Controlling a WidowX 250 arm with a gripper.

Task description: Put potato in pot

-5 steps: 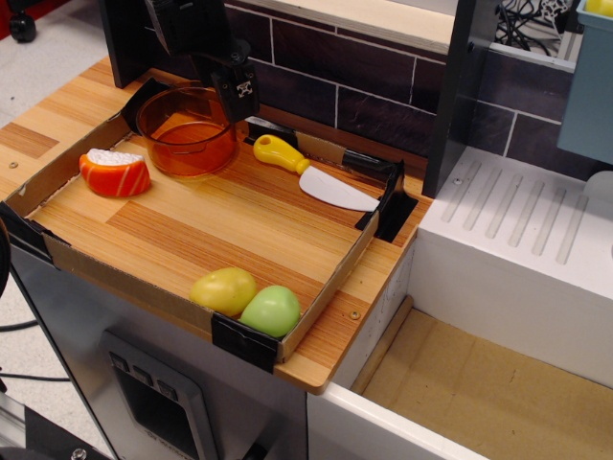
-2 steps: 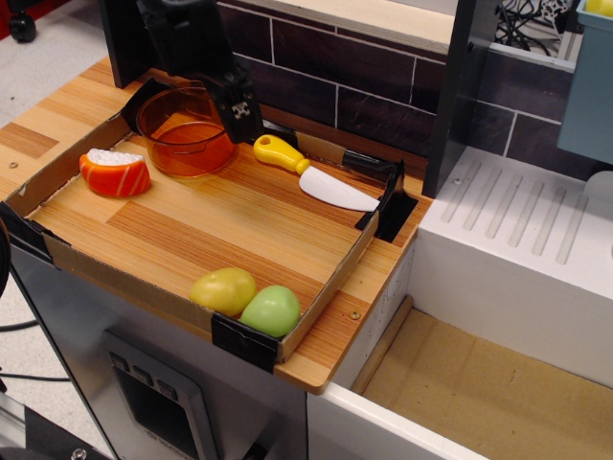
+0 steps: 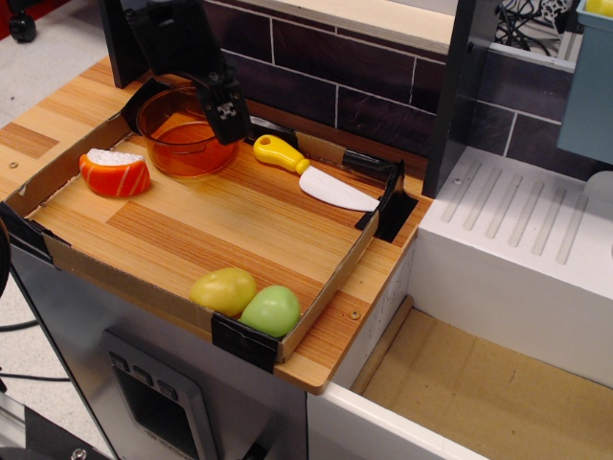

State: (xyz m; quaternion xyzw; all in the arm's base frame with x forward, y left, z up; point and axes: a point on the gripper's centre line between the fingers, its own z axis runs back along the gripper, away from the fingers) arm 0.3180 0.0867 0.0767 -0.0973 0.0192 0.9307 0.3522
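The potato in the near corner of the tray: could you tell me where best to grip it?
Probably from above, across the potato's narrow middle. It lies on its side, touching the green toy on its right and close to the tray wall, so side access looks cramped.

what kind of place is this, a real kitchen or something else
Most likely a toy kitchen set up for robot trials, not a real one. Plastic play food sits in a wooden tray: the potato, a toy knife and the pot. A white sink drainboard stands beside it.
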